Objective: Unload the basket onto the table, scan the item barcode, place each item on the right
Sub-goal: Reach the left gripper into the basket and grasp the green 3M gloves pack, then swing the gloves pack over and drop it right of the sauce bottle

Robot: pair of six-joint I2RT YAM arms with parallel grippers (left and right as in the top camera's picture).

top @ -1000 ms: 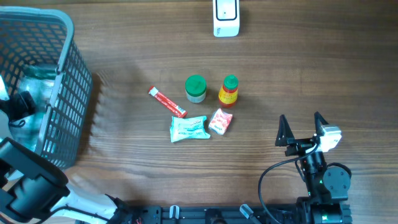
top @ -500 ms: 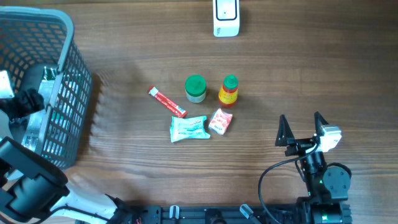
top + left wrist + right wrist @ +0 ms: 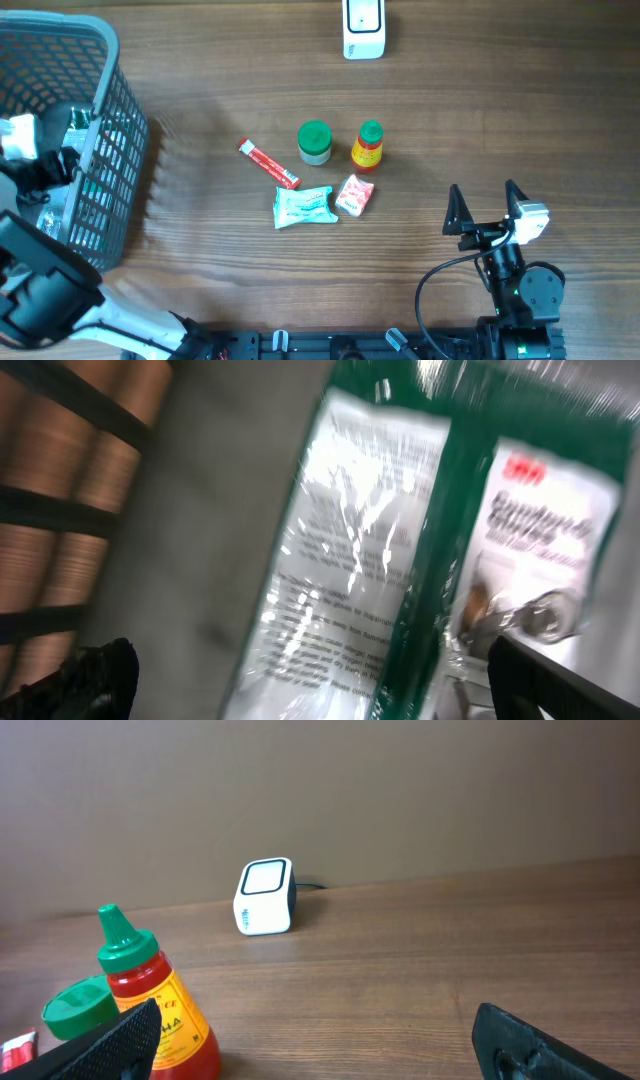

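Glossy green packet [image 3: 350, 560] in the basket [image 3: 112, 90] could slip from the left tool [image 3: 315, 685], spread wide above it; right tool [image 3: 483, 192] likewise spread.

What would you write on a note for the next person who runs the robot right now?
Left claw: open, empty, inside the basket, over a green packet lying there.
Right claw: open, empty, at the near right of the table.
Scanner: at the far edge.
Mid-table: red stick, green-lidded jar, sauce bottle, teal packet, small red packet.
Done: one packet is in the basket, it seems.
Left: probably scanning those five.
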